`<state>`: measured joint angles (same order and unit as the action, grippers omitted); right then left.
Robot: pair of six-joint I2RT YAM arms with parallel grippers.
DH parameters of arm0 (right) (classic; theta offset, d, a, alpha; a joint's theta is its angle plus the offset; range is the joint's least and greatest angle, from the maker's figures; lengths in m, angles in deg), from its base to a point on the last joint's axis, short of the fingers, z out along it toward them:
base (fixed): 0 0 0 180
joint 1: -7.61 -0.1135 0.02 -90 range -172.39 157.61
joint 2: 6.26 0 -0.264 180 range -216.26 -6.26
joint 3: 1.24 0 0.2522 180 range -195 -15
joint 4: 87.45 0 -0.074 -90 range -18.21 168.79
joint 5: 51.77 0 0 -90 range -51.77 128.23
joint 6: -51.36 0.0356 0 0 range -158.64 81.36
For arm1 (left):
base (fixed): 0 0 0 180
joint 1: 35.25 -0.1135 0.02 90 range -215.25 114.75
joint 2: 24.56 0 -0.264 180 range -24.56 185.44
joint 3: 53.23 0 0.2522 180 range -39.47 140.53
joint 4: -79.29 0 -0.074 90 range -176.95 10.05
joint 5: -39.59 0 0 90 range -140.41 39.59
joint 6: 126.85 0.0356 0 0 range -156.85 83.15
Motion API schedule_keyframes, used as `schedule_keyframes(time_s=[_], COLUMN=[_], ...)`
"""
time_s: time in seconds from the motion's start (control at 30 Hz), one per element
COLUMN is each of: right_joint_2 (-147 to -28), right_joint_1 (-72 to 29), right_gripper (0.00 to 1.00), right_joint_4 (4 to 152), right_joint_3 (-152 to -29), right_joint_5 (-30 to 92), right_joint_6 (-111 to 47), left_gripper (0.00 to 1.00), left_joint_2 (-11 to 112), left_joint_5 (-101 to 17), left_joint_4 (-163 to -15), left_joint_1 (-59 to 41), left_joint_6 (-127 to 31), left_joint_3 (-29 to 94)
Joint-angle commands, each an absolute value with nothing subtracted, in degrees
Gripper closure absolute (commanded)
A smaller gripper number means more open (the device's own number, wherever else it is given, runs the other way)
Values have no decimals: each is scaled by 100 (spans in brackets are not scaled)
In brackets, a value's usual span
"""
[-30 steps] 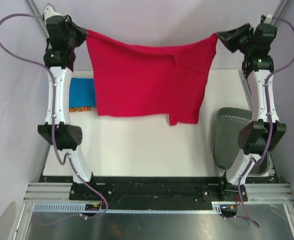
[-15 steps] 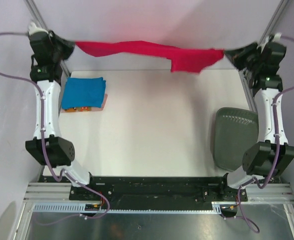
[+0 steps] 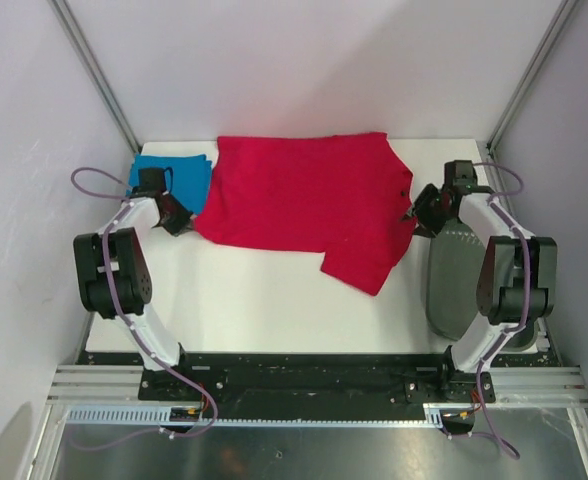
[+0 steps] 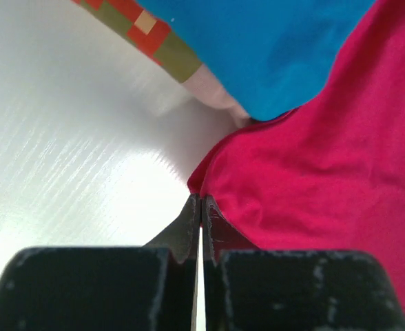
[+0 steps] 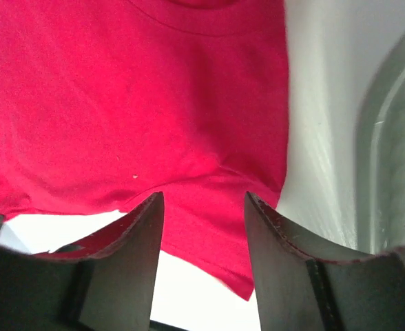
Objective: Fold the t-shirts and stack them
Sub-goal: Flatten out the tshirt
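Observation:
The red t-shirt (image 3: 304, 195) lies spread on the white table, one sleeve trailing toward the front right. My left gripper (image 3: 181, 222) is down at its left edge, shut, with the red t-shirt's (image 4: 326, 172) corner pinched at the tips of the left gripper (image 4: 200, 201). My right gripper (image 3: 414, 215) sits at the shirt's right edge, open. In the right wrist view the red t-shirt (image 5: 120, 103) lies below the spread fingers of the right gripper (image 5: 204, 196), untouched. The folded blue t-shirt (image 3: 179, 172) rests at the back left, over an orange-checked cloth (image 4: 147, 27).
A dark grey bin (image 3: 464, 280) stands at the table's right side, just right of my right gripper and also in the right wrist view as the bin (image 5: 395, 138). Bare white tabletop (image 3: 254, 310) stretches in front of the red shirt. Metal frame posts rise at both back corners.
Both arms came down from high at the back, laying the stretched red shirt flat on the table. The right gripper opened and let go of its corner.

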<state>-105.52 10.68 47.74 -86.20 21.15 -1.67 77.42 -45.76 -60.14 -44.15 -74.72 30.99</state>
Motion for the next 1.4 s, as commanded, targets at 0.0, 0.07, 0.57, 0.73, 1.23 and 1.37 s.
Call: schedule_keyframes(time_s=[0.0, 0.07, 0.57, 0.73, 1.23, 1.37], right_joint_2=[-10046, -9926, -9361, -9235, -9614, -9720], right_joint_1=[580, 265, -1647, -1806, -2310, -2405], right_gripper=[43, 42, 51, 51, 50, 57], right_joint_4=[4592, 4429, 5010, 5017, 4975, 4858], right_joint_3=[-8760, -8742, -6729, -6511, -6448, -6448], right_joint_5=[2921, 3259, 4246, 4538, 5169, 5196], right_joint_6=[-556, -587, -61, 3, -18, 0], left_gripper=[100, 100, 100, 100, 100, 100], left_joint_2=[7661, 7617, 7346, 7368, 7338, 7298], left_joint_5=[-4688, -4691, -4639, -4625, -4669, -4708], left_joint_4=[-6226, -6228, -6229, -6227, -6230, -6226], left_joint_1=[-4472, -4473, -4473, -4470, -4467, -4463], left_joint_6=[-7108, -7046, -6915, -6922, -6998, -7036], left_joint_3=[2993, 2906, 2627, 2602, 2520, 2437])
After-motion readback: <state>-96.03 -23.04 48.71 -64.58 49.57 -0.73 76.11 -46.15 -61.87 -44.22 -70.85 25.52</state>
